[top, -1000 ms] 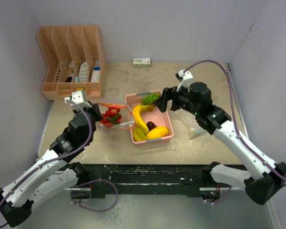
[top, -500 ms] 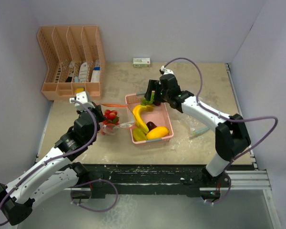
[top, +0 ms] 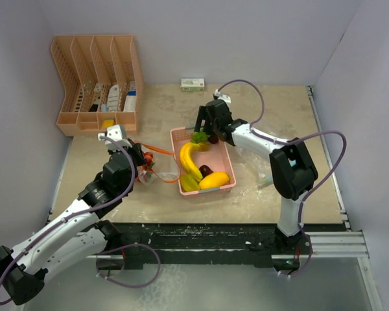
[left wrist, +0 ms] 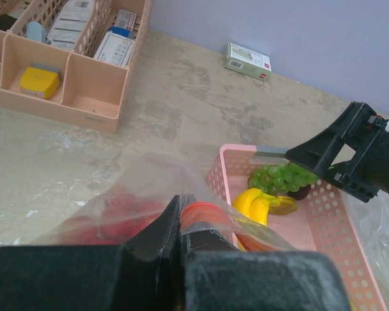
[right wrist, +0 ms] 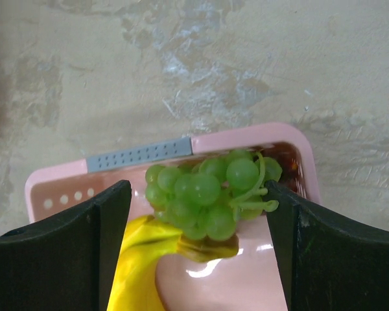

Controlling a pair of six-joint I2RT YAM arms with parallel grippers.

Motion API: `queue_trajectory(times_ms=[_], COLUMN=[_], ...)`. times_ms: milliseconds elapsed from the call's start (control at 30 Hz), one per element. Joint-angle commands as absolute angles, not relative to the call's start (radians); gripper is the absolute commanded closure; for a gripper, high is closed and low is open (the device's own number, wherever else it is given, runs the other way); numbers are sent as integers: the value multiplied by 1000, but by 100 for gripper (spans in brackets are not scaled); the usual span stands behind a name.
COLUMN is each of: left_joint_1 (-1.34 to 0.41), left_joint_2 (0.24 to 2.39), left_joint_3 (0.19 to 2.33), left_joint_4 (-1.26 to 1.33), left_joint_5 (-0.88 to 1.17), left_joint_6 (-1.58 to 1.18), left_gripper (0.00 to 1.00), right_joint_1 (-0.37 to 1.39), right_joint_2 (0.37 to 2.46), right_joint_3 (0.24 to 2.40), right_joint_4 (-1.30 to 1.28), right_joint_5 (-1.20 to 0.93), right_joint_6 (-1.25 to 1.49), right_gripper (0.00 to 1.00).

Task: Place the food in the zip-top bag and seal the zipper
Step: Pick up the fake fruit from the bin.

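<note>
Straddling the green grapes [right wrist: 207, 194] at the far end of the pink basket [right wrist: 246, 137] with the right gripper [right wrist: 198, 214], jaws apart. Pinching the rim of the zip-top bag [left wrist: 142, 178] just left of the basket with the left gripper [left wrist: 179, 223], strawberries [left wrist: 110, 220] inside. Bananas [top: 187, 159] and 1 mango [top: 215, 180] in the basket.

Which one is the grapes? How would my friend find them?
Find the pink basket in the middle. At its far end, by the right arm's open fingers, lies the grape bunch. It's the only green, bumpy cluster; the bananas beside it are smooth and yellow.
</note>
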State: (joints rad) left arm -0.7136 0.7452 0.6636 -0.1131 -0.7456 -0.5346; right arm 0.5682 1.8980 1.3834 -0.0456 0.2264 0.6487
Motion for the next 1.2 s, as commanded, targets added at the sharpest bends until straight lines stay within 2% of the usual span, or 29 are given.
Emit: queue_trajectory(times_ms=[0,100,200,267,367,500,800,1167], left_joint_1=[-712,-711,-712,-710,-712,-711,-712,-711], left_joint_2=[766,774,767,764,763,769,815,947], left_joint_3=[664,661,652,649,650,655,659,679], left_joint_4=[-13,-12,-4,2,2,1,14,70], left_joint_5=[-709,-711,-716,-718,-722,-727,-746,-717], left_joint_6=[-529,-530,-524,-518,-512,-511,-503,-492], left_gripper=[100,100,100,100,100,100,100,100], right_joint_1=[565,566,565,565,565,566,567,569], right_joint_2=[1944,1975,1996,2005,1988,1911,1590,1240], right_joint_3=[1477,1492,1493,1497,1468,1404,1259,1199], right_joint_4=[-47,-52,-29,-34,-21,16,73,-7], right_joint_5=[314,332,332,332,329,317,329,26], right_joint_6=[653,657,650,646,647,640,530,362], right_gripper=[16,17,29,44,73,100,100,100])
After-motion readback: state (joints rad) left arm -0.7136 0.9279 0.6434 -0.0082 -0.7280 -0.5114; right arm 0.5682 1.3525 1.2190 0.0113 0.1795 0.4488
